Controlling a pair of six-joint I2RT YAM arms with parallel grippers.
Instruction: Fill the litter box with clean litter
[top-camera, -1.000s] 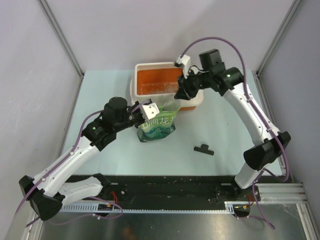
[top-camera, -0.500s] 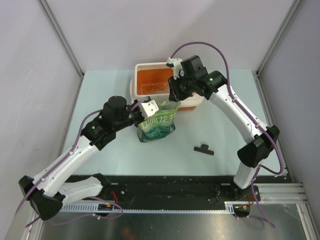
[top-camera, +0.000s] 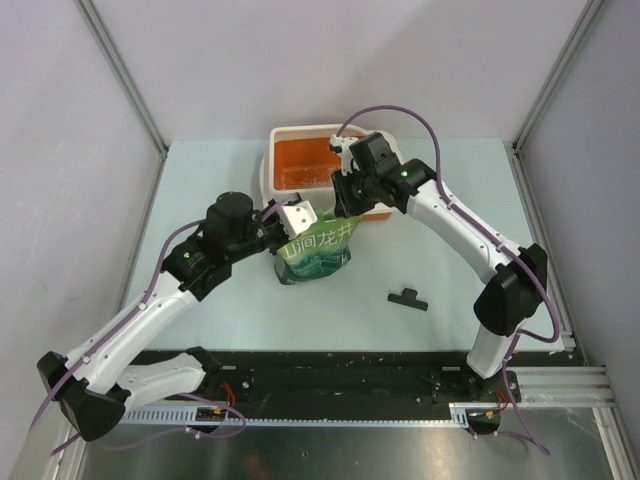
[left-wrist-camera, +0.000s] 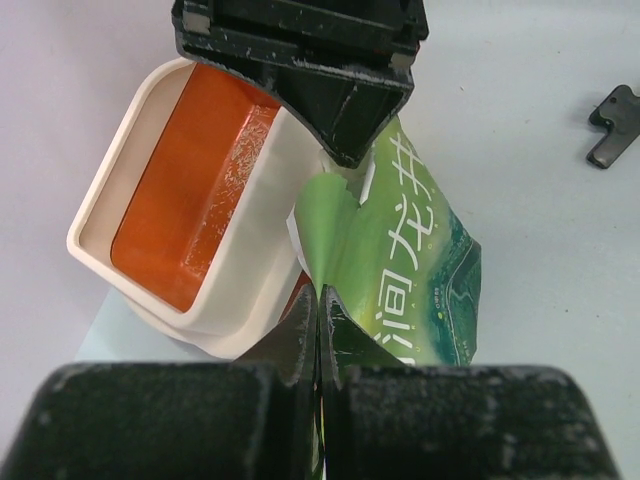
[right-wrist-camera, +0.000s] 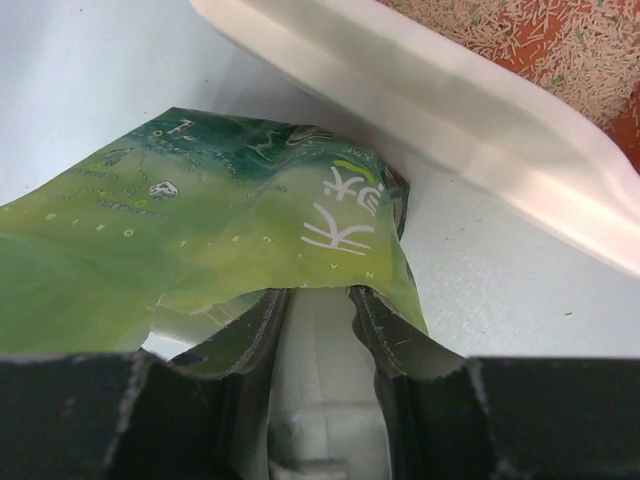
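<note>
Here, the table (top-camera: 220, 180) carries everything. The litter box (top-camera: 267, 172) sits at its twelve o'clock edge, and the clean litter (right-wrist-camera: 520, 40) is only a thin scatter on the box's orange floor. The green pouch (top-camera: 318, 252) stands against the box's six o'clock wall. Your left gripper (left-wrist-camera: 317, 320) is clamped on the pouch's ten o'clock corner. Your right gripper (right-wrist-camera: 318, 325) stands narrowly parted at the one o'clock corner, and you cannot tell whether it pinches any film. A black clip (top-camera: 407, 298) lies apart at the pouch's four o'clock.

Hazards, as judged:
- The pouch mouth is beside the box, not over it, so tipping early would shed granules onto the table.
- The thin film may slip or tear if your arms pull apart.
- A low pass may shove the box.

Only the right wrist view resolves individual granules. Only the left wrist view shows the clamped fingertips. Only the top view gives both arms and the whole layout.
</note>
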